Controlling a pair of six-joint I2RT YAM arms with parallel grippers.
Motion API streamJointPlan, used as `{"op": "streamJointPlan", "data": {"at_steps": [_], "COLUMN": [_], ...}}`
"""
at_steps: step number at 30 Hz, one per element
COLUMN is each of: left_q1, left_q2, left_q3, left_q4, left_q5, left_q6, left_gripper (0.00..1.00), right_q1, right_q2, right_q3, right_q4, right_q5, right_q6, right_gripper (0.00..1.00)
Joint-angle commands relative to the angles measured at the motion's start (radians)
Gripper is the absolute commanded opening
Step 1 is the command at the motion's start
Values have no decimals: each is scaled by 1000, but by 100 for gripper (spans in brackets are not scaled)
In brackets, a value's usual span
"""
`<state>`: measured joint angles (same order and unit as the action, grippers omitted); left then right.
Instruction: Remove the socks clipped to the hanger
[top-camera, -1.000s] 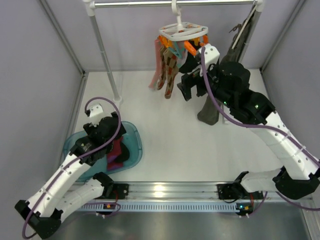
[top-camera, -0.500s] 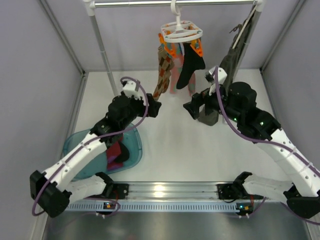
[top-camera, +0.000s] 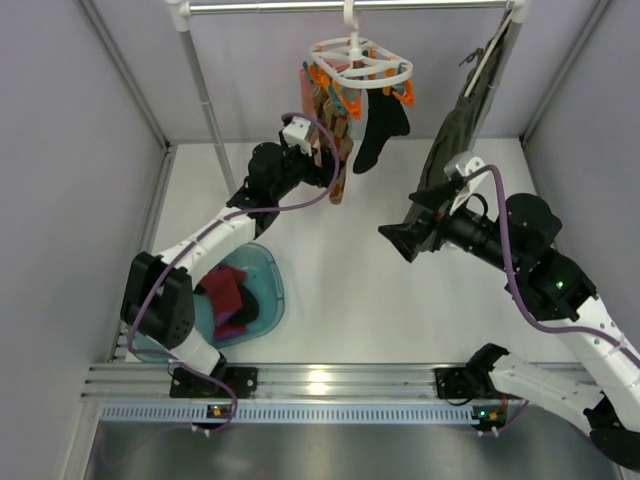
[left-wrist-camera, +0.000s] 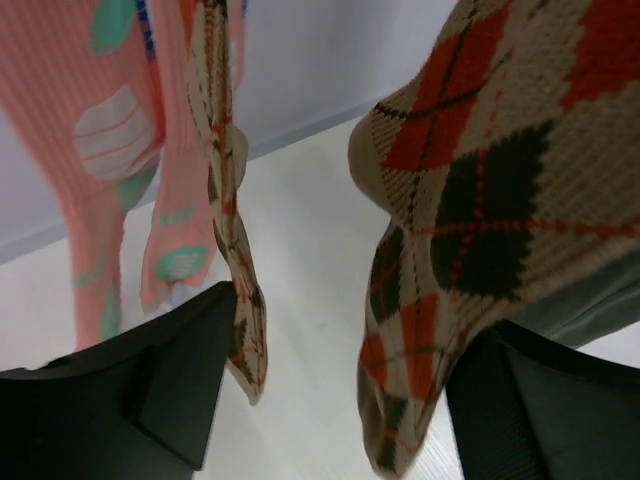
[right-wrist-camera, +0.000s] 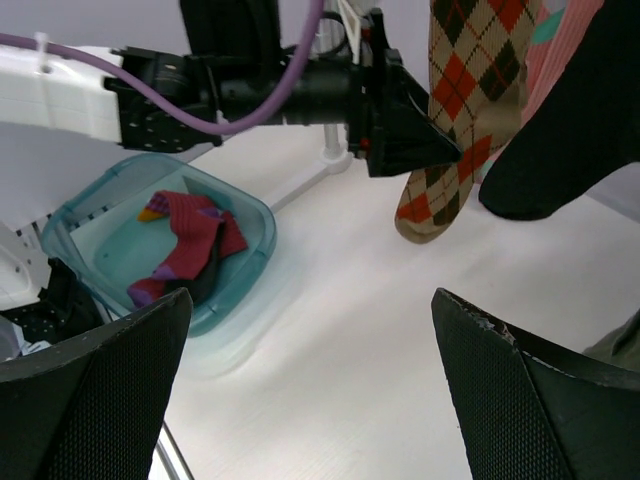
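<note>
Hanging clipped to the hanger (top-camera: 360, 65) at the rail (top-camera: 260, 7), high over the worktop (top-camera: 350, 300), long axes running straight down: argyle socks (left-wrist-camera: 480, 200), a pink sock (left-wrist-camera: 110, 150), a black sock (top-camera: 378, 130). Reaching up from the near left with the left gripper (left-wrist-camera: 340, 400), jaws standing released and straddling the argyle toes, not yet pinching anything. Judging this the nearer arm for a pinch and a downward tug. Waiting well apart with the right gripper (top-camera: 400, 240), jaws spread wide, gripping nothing, pointing to the left. Lying already in the teal tub (top-camera: 270, 275): a red sock (right-wrist-camera: 190, 230) among darker ones. Finding no readable brand, label or writing anywhere
</note>
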<state>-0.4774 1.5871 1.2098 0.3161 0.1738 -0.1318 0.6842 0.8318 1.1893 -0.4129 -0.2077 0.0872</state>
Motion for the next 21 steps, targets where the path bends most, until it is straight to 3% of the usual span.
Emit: {"op": "streamJointPlan", "data": {"at_steps": [1,2,4,8,11,12,15,17,21], "left_q1": [3,3,-1,-52,-101,-116,-170,-202,-211], "left_q2": [53,59,56,22,1,-10,-56,-78,-70], "left_q3": [68,69,56,8,-12,-29,-62,-95,-93], "left_q4": [109,124,144,181,181,181,184,212,216], "left_q5": [72,72,61,-46,-141,-234,-339,-355,-364], "left_q6": [35,23,-14,1,34,40,50,64,55], "left_gripper": [77,63,57,58,71,75,74,54,32], "right_q1": [-9,-9,-9,-9,-11,-9,-9,-9,-9], "right_q2": [-25,-28,-25,-10,7,10,18,21,27], "right_q3": [-11,-16,-16,-16,-17,-19,-22,-17,-8], "right_q4": [97,103,112,118,125,126,138,140,140], "right_q5": [-48,-59,-62,-62,-67,-67,-75,-81,-94], "right_q6": [22,23,28,29,36,37,46,51,59], "right_gripper": [99,99,99,99,99,99,99,100,100]}}
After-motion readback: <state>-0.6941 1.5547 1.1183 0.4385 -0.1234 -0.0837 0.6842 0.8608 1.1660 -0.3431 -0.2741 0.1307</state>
